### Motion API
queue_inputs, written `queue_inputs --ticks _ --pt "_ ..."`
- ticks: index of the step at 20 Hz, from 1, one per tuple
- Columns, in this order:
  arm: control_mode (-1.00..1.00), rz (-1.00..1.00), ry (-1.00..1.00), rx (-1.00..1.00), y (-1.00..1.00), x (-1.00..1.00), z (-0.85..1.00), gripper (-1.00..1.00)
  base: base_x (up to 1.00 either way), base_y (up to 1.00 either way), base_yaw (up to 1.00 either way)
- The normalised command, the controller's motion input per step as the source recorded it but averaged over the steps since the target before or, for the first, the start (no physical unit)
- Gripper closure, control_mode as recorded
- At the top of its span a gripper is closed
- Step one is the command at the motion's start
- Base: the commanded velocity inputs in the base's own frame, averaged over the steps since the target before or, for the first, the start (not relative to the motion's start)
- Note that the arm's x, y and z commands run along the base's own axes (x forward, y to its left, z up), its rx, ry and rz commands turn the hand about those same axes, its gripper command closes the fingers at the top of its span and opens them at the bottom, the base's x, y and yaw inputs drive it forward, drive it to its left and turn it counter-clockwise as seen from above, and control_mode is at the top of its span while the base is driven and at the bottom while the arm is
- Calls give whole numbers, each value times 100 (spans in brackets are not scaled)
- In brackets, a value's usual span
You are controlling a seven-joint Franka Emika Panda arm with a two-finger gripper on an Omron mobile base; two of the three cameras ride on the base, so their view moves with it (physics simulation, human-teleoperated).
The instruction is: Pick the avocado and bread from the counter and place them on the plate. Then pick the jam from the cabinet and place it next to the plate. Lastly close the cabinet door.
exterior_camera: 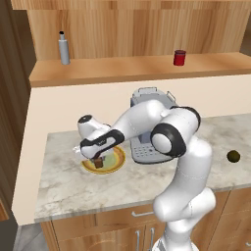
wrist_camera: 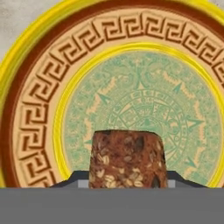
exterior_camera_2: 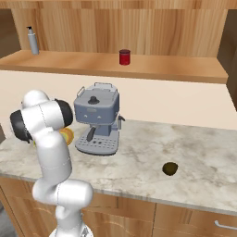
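I am seeing: cream plaster backsplash wall; pale wood-plank shelf ledge; light-brown wooden drawer fronts sitting under even light.

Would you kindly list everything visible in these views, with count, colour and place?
bread: one, brown, between the pincer tips over the plate's centre.
plate: one, yellow-orange rim, pale green centre, on the counter left of the coffee machine.
avocado: one, dark green-brown, on the counter right of the coffee machine.
coffee machine: one, grey-blue, on the counter against the wall.
red can: one, red, on the wooden shelf.
bottle: one, grey with dark top, left on the shelf.
counter: one, beige-grey marbled, wooden drawers below.
pincer: one, dark, shut on the bread above the plate.
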Motion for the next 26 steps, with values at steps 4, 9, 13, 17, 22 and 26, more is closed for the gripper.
queue_inputs --ticks 4,9,13,17,22,26 --pt "-100 2 -8 0 -11 -5 12 -100 0 0 0" --pt "-100 1 -12 0 -7 0 29 -100 0 0 0" --pt "-100 1 -14 1 -12 -4 38 -100 0 0 0" --pt "-100 0 -18 4 -21 -31 43 -100 0 0 0" --pt "-100 0 -21 4 -13 -58 46 -100 0 0 0" --pt "-100 0 -15 10 -17 -48 64 -100 0 0 0"
